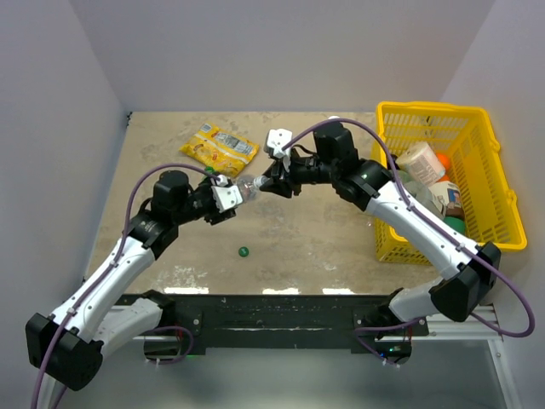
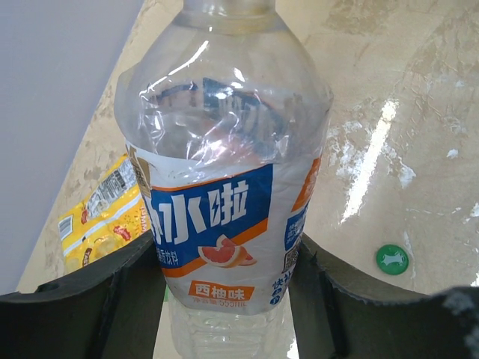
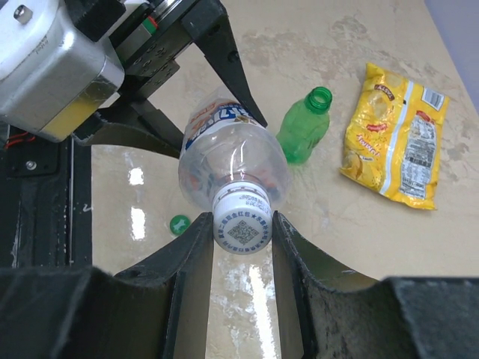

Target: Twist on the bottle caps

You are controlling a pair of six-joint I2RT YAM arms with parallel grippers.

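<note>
Left fingers point(image 2: 112, 299) clenched on clear bottle point(image 2: 224, 187), held above desk point(image 1: 324, 239) centre; right fingers point(image 3: 187, 284) grasp its white cap point(image 3: 242, 224). Uncapped green bottle point(image 3: 303, 131) at 11 o'clock, green cap point(image 1: 243, 251) at 7. Yellow basket point(image 1: 430, 107) at 3 o'clock holds several containers point(image 1: 423, 162).

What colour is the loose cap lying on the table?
Dark green, with a pale mark on top. The loose cap shows best in the left wrist view.

The clear bottle point(image 2: 224, 142) has a blue-orange label point(image 2: 213, 224), white cap point(image 3: 242, 226).
</note>
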